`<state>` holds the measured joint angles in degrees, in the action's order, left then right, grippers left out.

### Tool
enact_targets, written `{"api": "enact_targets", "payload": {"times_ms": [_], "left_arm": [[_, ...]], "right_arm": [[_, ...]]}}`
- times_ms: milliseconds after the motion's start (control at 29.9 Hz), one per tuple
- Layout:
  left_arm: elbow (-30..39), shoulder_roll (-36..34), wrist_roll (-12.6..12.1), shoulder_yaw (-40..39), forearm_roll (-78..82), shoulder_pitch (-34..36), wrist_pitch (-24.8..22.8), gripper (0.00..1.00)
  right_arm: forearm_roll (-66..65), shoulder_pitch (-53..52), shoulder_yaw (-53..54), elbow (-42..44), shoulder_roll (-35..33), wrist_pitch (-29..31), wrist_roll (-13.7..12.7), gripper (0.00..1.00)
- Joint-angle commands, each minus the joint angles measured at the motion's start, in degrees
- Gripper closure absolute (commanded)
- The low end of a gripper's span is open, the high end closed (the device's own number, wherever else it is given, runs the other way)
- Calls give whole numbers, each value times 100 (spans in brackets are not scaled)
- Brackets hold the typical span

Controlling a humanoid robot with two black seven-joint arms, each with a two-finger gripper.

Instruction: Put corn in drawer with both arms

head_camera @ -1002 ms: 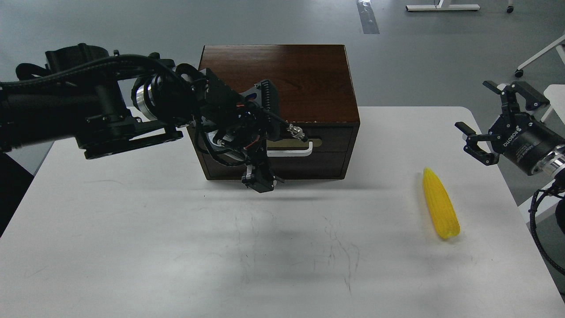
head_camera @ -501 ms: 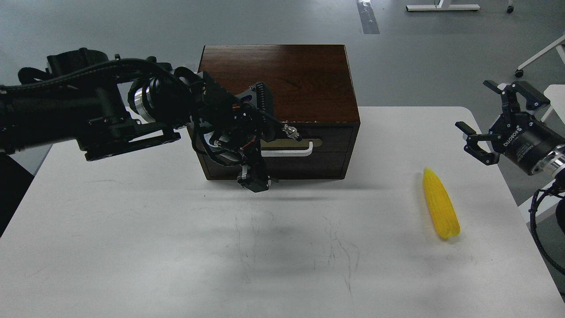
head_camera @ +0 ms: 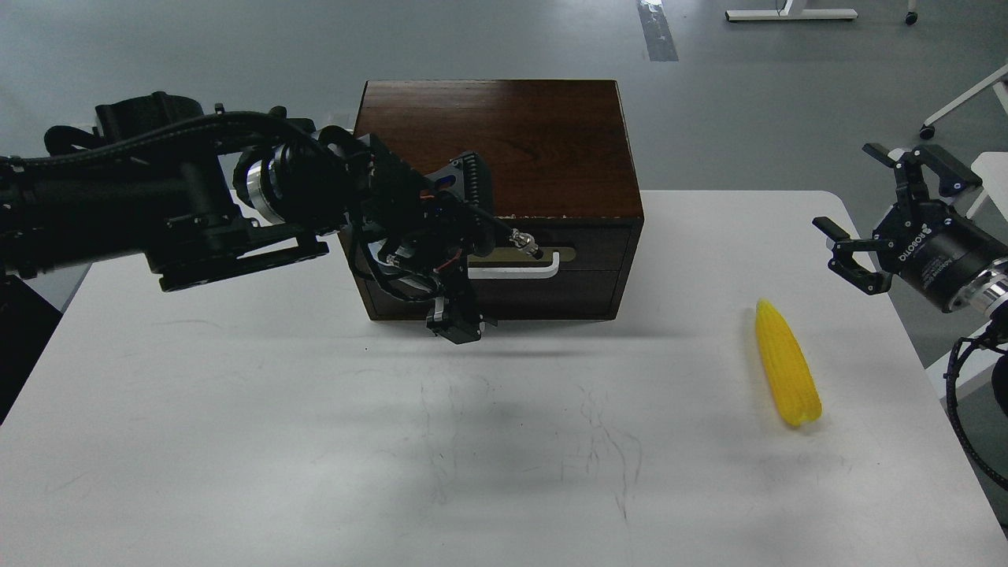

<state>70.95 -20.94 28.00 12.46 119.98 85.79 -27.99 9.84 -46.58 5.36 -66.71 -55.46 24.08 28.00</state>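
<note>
The yellow corn (head_camera: pixel 787 363) lies on the white table (head_camera: pixel 236 441) at the right, pointing away from me. The dark wooden box (head_camera: pixel 504 142) stands at the back middle; its upper drawer (head_camera: pixel 602 242) is closed, with a white bar handle (head_camera: pixel 524 272). My left gripper (head_camera: pixel 466 250) is open right in front of the drawer's left part, one finger high and one low, hiding the handle's left end. I cannot tell if it touches the handle. My right gripper (head_camera: pixel 860 214) is open and empty, above the table's right edge, beyond the corn.
The handleless lower panel (head_camera: pixel 567 298) sits below the drawer. White furniture legs (head_camera: pixel 957 98) stand on the grey floor at the far right. My left arm (head_camera: pixel 157 205) spans the table's left back part.
My left gripper has shifted slightly to the left in front of the drawer. The drawer, the corn and the right arm have not moved.
</note>
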Motion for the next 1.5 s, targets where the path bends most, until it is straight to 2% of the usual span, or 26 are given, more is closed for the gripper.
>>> {"api": "enact_targets", "payload": {"times_ms": [0, 534, 1469], "left_arm": [[15, 20, 0, 2, -1, 8, -1, 2], [156, 11, 0, -7, -1, 96, -1, 2], [-37, 29, 0, 107, 52, 52, -1, 2]], "right_arm": [[0, 8, 0, 0, 0, 0, 0, 0], [0, 0, 0, -9, 0, 0, 0, 0], [0, 0, 8, -9, -35, 0, 0, 0]]}}
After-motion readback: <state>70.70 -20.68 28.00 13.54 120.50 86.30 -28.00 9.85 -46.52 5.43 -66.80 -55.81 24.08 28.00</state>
